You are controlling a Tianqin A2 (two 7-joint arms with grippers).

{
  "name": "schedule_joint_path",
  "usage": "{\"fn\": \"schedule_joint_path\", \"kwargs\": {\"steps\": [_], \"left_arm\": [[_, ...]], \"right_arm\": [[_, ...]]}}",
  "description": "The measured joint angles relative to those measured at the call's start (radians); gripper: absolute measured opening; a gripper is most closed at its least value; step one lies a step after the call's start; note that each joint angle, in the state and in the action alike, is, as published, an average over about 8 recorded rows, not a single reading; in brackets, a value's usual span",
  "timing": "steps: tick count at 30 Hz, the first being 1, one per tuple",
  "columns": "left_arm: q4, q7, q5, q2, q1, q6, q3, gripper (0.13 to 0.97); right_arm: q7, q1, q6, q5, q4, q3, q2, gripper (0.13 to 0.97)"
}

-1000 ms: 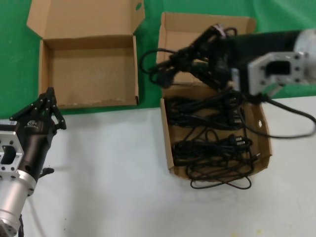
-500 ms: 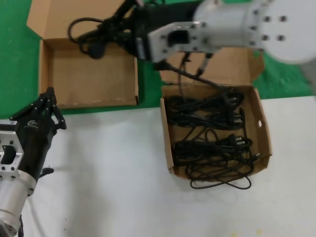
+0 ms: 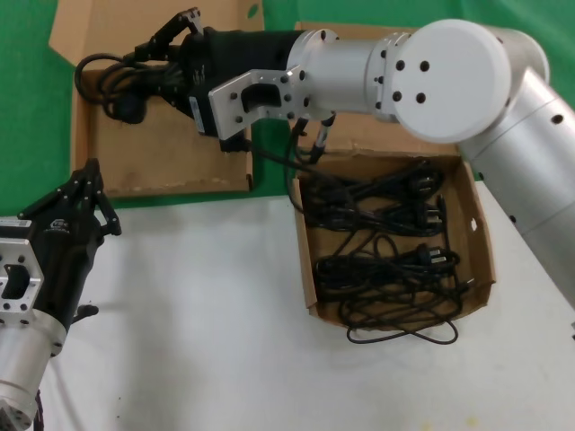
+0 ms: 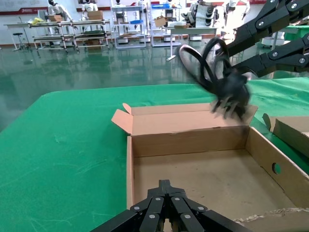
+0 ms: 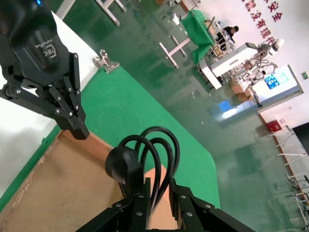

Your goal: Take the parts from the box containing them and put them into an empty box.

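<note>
My right gripper [image 3: 171, 56] is shut on a looped black cord bundle [image 3: 112, 83], one of the parts, and holds it above the far left of the empty box [image 3: 162, 157]. In the right wrist view the loops and plug of the bundle [image 5: 142, 157] stick out between the jaws of that gripper [image 5: 157, 188]. From the left wrist view the bundle [image 4: 224, 84] hangs over the empty box's [image 4: 203, 179] back wall. Several more cords [image 3: 377, 260] lie in the box containing them [image 3: 482, 235]. The left gripper [image 3: 87, 180] is shut and parked near the empty box's front left corner.
One cord loop [image 3: 404, 334] spills over the front edge of the full box onto the white table [image 3: 207, 341]. Green cloth [image 3: 27, 117] covers the far side of the table. The right arm [image 3: 431, 72] spans both boxes.
The right arm has carried the cord bundle leftward, from above the full box to over the wide shallow box. The left arm has stayed still.
</note>
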Motion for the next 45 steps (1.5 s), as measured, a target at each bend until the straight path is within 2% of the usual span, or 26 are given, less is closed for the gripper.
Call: {"fn": "schedule_joint_path", "kwargs": {"steps": [8,16,28,33,42,45], "left_arm": [[0.000,0.000,0.000,0.000,0.000,0.000,0.000,0.145],[0.000,0.000,0.000,0.000,0.000,0.000,0.000,0.145],[0.000,0.000,0.000,0.000,0.000,0.000,0.000,0.145],[0.000,0.000,0.000,0.000,0.000,0.000,0.000,0.145],[0.000,0.000,0.000,0.000,0.000,0.000,0.000,0.145],[0.000,0.000,0.000,0.000,0.000,0.000,0.000,0.145]], "right_arm": [[0.001,-0.021,-0.003,0.014,0.040,0.014,0.032,0.254],[0.024,-0.048,-0.020,0.050,0.129,0.073,0.137,0.360],[0.005,-0.113,-0.012,0.164,0.192,0.181,0.287,0.623],[0.026,-0.187,0.014,0.203,0.264,0.234,0.353,0.748],[0.108,-0.420,0.117,0.196,0.464,0.343,0.461,0.884],[0.123,-0.495,0.153,0.192,0.517,0.371,0.480,0.884]]}}
